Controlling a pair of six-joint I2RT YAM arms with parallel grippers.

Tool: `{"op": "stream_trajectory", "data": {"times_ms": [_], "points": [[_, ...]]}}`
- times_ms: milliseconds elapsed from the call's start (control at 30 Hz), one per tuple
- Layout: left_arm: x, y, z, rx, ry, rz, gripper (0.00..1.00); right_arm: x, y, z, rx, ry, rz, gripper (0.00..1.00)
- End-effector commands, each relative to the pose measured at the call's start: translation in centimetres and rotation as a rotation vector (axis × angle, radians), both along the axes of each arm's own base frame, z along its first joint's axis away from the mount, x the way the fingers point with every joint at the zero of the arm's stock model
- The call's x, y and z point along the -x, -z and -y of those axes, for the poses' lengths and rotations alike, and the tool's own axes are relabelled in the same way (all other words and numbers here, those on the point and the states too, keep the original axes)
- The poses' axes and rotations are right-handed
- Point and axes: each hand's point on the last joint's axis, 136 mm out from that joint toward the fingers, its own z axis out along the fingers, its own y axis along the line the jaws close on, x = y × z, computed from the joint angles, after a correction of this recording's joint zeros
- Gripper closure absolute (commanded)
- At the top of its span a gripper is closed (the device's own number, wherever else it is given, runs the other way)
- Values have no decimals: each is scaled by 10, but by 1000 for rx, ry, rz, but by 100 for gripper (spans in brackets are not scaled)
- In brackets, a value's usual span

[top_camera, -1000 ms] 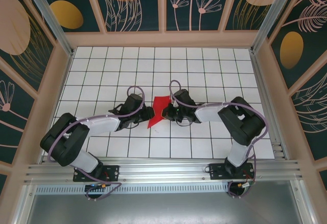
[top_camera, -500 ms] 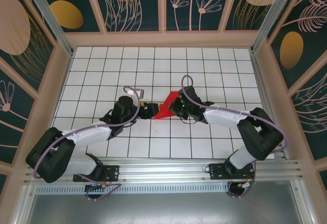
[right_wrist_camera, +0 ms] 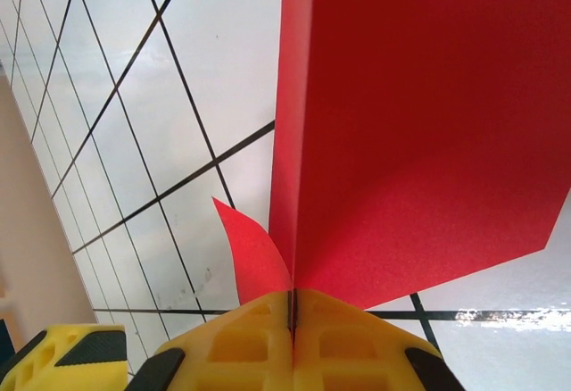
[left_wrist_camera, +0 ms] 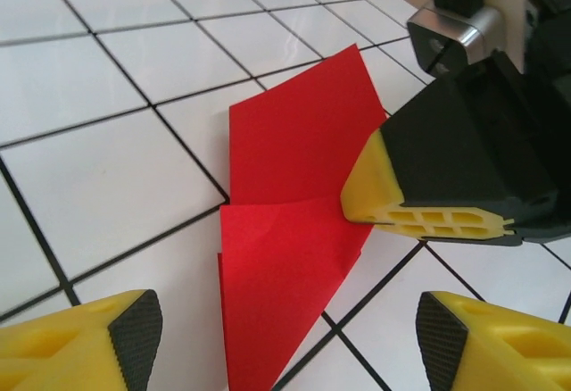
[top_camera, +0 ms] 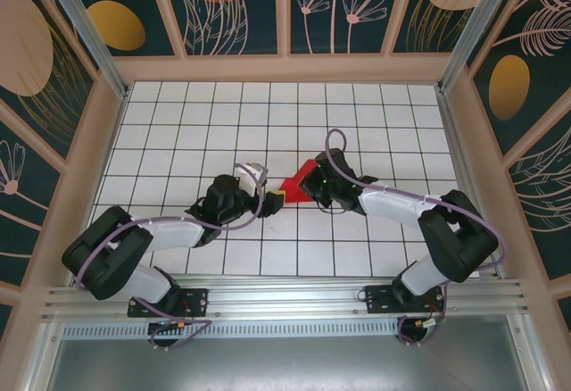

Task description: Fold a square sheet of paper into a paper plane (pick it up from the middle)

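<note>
Paper [top_camera: 297, 180]: red, part-folded, mid-counter [top_camera: 178, 123], between both arms.
Right end effector [right_wrist_camera: 293, 337]: clenched on the paper's edge.
Left end effector [left_wrist_camera: 285, 342]: released, jaws wide, just beside it.
Handling: probably light, floppy, easily torn; pinch near a crease.

Far tiles [top_camera: 268, 105] open — right gripper [top_camera: 302, 187] crowds paper [left_wrist_camera: 294, 141]

The red paper [left_wrist_camera: 285, 186] pinched in the right gripper [right_wrist_camera: 292, 306] looks thin and matt, faintly grainy, with sharp creases. That gripper's fingers [right_wrist_camera: 232, 346] are smooth yellow plastic moulded with open cells. The left gripper [left_wrist_camera: 285, 342] is the same plastic, faced with black pads [left_wrist_camera: 134, 337] of fine rough texture. Beneath both claws the table [left_wrist_camera: 98, 79] is glossy white tile, catching glare. Behind the right claw's fingers sits a brushed metal bracket [left_wrist_camera: 451, 29].
</note>
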Motion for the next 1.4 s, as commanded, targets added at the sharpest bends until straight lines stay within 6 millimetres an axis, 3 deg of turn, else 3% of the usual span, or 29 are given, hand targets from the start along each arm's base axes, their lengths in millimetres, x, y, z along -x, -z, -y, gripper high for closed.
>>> {"op": "stream_trajectory", "data": {"times_ms": [0, 267, 467, 533, 767, 1367], "points": [[-2, -15, 11, -17, 63, 179, 24, 1, -3, 4, -20, 22, -20, 100], [0, 16, 37, -230, 198, 344, 29, 2, -1, 5, -31, 15, -33, 100], [-9, 20, 42, -296, 204, 430, 35, 2, 0, 7, -39, 11, -41, 100], [-10, 34, 43, -334, 218, 426, 38, 2, 0, 7, -44, 9, -43, 100], [-16, 38, 47, -382, 214, 471, 58, 3, 2, 5, -60, 2, -54, 100], [-15, 53, 50, -381, 230, 423, 79, 2, 5, 5, -74, -1, -68, 100]]}}
